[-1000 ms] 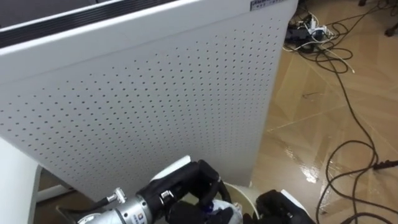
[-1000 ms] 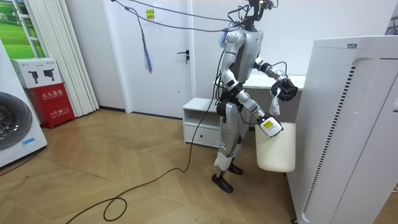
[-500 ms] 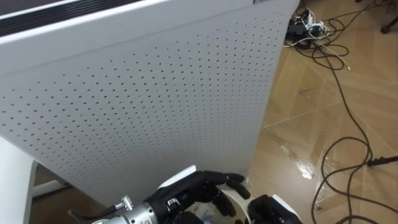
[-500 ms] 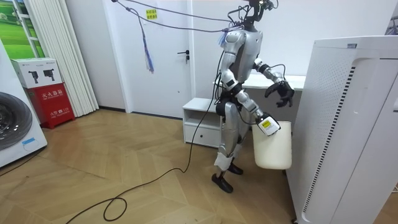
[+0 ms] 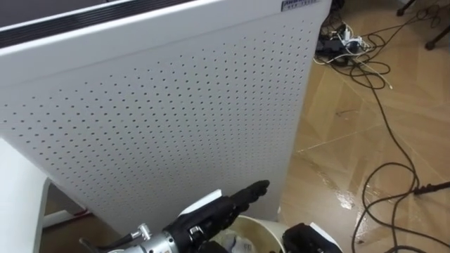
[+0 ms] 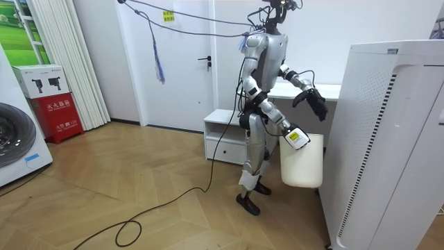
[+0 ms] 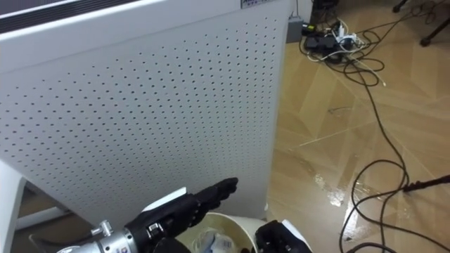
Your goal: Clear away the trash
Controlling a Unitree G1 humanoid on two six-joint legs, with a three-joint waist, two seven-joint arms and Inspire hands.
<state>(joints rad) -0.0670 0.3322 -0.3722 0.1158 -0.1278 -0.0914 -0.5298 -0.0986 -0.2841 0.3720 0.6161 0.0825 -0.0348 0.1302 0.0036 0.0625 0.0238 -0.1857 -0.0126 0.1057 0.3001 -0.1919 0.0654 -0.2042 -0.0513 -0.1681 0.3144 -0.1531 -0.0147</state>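
Note:
My left hand [image 5: 225,207] reaches over the mouth of a white bin [image 5: 261,228], open, its dark fingers straight and pointing at the perforated cabinet. A crumpled white and bluish piece of garbage [image 7: 209,242] lies inside the bin. My right hand [image 5: 307,239] shows as a dark shape at the bin's right rim. In the room view I stand beside the tall white cabinet with the left hand [image 6: 316,104] stretched out above the bin [image 6: 302,163], which hangs off the floor from my right hand [image 6: 290,133].
A tall white perforated cabinet [image 5: 176,105] stands right in front of me. Black cables [image 5: 394,140] and a power strip [image 5: 337,39] lie on the wooden floor to the right. Behind me are a low white shelf unit [image 6: 222,132], a washing machine [image 6: 17,146] and a red box [image 6: 62,114].
My left hand went from curled round the white garbage to fully open. The garbage has left the hand and lies in the bin, which has shifted slightly.

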